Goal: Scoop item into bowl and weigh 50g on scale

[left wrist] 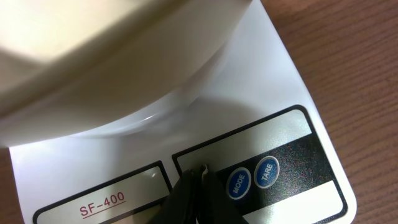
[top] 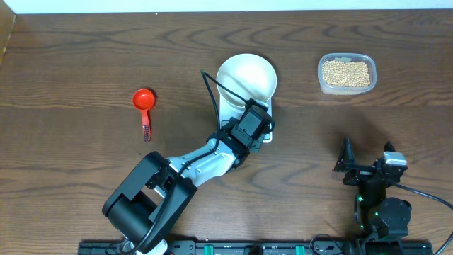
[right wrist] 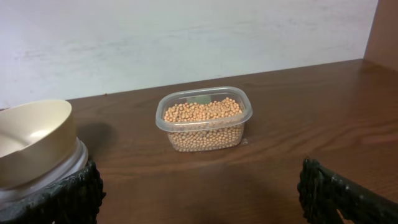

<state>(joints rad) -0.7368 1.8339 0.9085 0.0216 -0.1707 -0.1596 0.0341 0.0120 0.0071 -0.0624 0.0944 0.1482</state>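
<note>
1. At frame centre in the overhead view: bowl [top: 245, 76], white, seemingly empty. It sits on the scale [top: 228, 113], so anything added is weighed directly.
2. Scale: white, front panel towards the lower edge of frame. No view shows a reading.
3. Left gripper [top: 257, 115]: over the scale's front panel, jaws pressed together into one narrow tip.
   - In the wrist view the tip is at the panel just left of the MODE button [left wrist: 238, 183]. The TARE button [left wrist: 267, 172] lies one place further right.
   - Contact with the panel cannot be confirmed.
   - Likely reason: a closed tip pokes a small button cleanly, probably to switch on or zero the scale with the bowl aboard.
4. Beans [top: 346, 73]: all in the clear tub [top: 319, 78], upper right of frame, well apart from the bowl.
5. Scoop [top: 144, 103]: red, lying on the table [top: 71, 57] left of centre, held by nothing.
6. Right gripper [top: 367, 164]: lower right of frame, jaws wide apart, empty, facing the tub. It is probably parked clear while the left arm works the scale.
7. Stage, as judged: set-up only. Scooping has not begun.
</note>
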